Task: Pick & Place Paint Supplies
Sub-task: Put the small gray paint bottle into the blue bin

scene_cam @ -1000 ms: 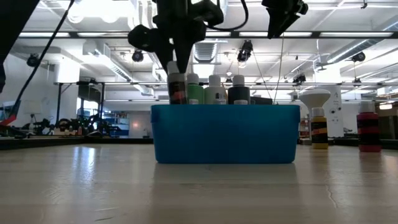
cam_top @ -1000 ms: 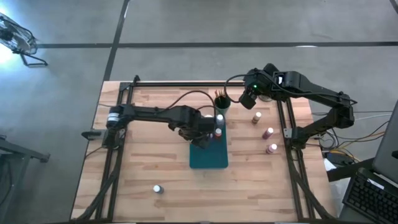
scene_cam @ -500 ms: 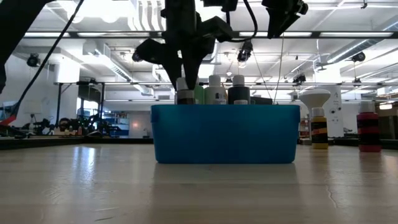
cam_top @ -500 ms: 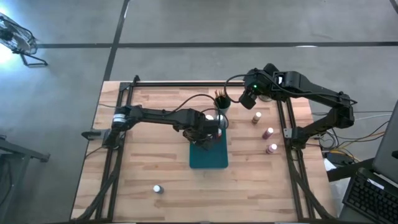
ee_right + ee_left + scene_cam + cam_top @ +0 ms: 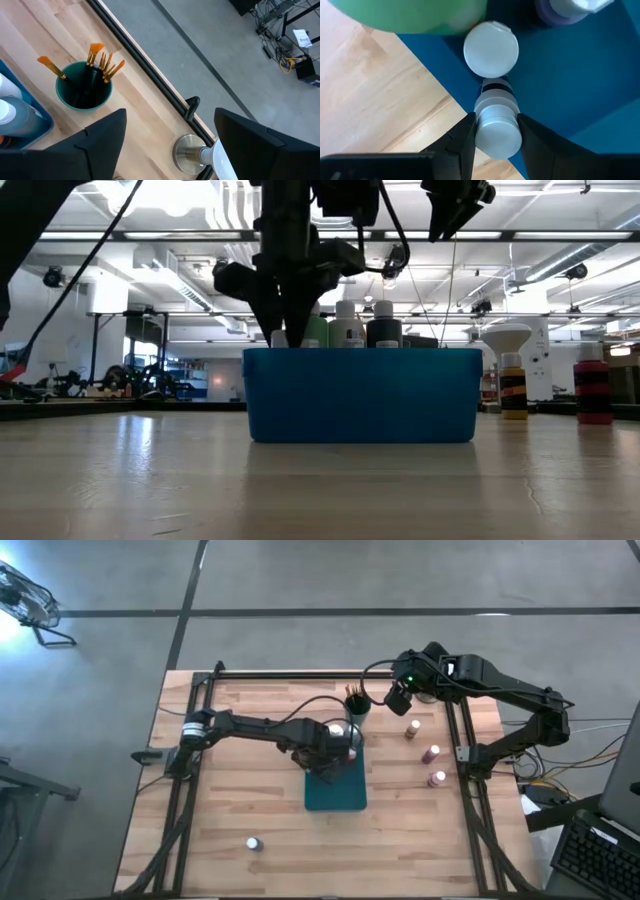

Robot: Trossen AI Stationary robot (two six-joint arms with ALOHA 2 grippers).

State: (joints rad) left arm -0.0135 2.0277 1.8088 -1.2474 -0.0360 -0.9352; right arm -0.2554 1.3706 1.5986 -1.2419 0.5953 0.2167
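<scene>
My left gripper (image 5: 334,748) points down into the far left part of the teal bin (image 5: 348,796), shut on a small white-capped bottle (image 5: 497,131). In the low view only that bottle's cap (image 5: 280,338) shows above the bin wall (image 5: 360,395). Beside it in the bin stand another white-capped bottle (image 5: 491,49), a light-green bottle (image 5: 410,14) and a purple one (image 5: 560,11). A green cup with brushes (image 5: 84,91) stands behind the bin. My right gripper (image 5: 399,700) hangs open, high over the far right. My left gripper pinches the small bottle by its white cap (image 5: 497,131) between its two fingers (image 5: 465,145), coming from above and pointing down. The bottle hangs upright below the fingers, inside the bin. The bin wall hides its base, so whether it rests on the floor cannot be told.
Three small bottles (image 5: 411,730) (image 5: 432,753) (image 5: 437,778) stand on the table right of the bin, and one (image 5: 254,843) stands near the front left. A white-domed object on a metal stand (image 5: 505,340) is at the far right. A black frame rail (image 5: 330,675) borders the table.
My left gripper has gone down with the bottle into the bin, next to the light-green bottle. The bottle's body, seen above the bin wall before, has sunk behind it, so that only the cap shows.
</scene>
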